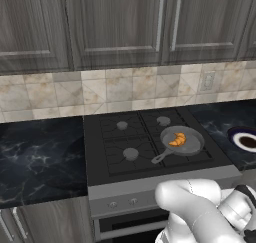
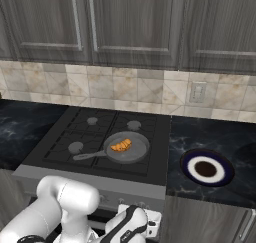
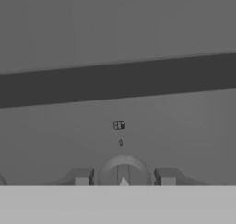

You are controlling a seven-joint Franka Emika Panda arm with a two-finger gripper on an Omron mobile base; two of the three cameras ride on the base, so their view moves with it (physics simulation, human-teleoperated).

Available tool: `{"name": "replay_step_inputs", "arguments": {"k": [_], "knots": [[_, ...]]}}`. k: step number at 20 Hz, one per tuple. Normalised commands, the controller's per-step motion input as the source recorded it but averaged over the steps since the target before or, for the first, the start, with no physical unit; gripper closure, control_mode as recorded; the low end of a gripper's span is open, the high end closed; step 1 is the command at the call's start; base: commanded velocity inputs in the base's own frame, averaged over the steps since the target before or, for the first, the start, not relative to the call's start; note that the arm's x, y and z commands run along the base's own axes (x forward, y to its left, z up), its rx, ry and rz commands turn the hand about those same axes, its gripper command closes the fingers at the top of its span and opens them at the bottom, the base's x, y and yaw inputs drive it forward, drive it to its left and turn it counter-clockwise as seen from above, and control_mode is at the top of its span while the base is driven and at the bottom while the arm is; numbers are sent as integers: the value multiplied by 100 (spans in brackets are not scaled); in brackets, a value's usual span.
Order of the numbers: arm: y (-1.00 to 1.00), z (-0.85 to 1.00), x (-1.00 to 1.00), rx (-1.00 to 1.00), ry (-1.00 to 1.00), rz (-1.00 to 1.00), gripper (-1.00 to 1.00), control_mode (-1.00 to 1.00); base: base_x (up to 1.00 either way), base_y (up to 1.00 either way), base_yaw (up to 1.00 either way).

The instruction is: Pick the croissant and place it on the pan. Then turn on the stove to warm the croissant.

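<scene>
The croissant [image 1: 177,139] [image 2: 121,146], small and golden-orange, lies inside the grey pan [image 1: 194,146] [image 2: 136,153]. The pan sits on the front right burner of the black stove [image 1: 120,142] [image 2: 95,132], its thin handle pointing toward the front left. My arm reaches down to the stove's grey front panel, below the pan. In the hand view my gripper [image 3: 123,178] is open around a round stove knob [image 3: 123,164], with one fingertip on each side of it. Above the knob are a small marking and a dark band across the panel.
A round plate with a dark blue rim and a white ring inside it rests on the black marble counter to the right of the stove. More counter runs to the left [image 1: 40,157]. Two other knobs [image 1: 122,203] show on the panel. A wall outlet [image 2: 198,92] and cabinets stand behind.
</scene>
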Motion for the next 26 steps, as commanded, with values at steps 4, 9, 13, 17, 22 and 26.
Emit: {"name": "replay_step_inputs", "arguments": {"k": [4,9,13,17,22,26], "knots": [[0,0,0,-3,0,0,100,-100,0,0,0],[0,0,0,-24,0,1,100,-100,0,0,0],[0,0,0,-29,0,0,100,-100,0,0,0],[0,0,1,-27,0,1,100,-100,0,0,0],[0,0,9,-22,8,3,100,-100,0,0,0],[0,0,17,-16,16,5,100,-100,0,0,0]]}}
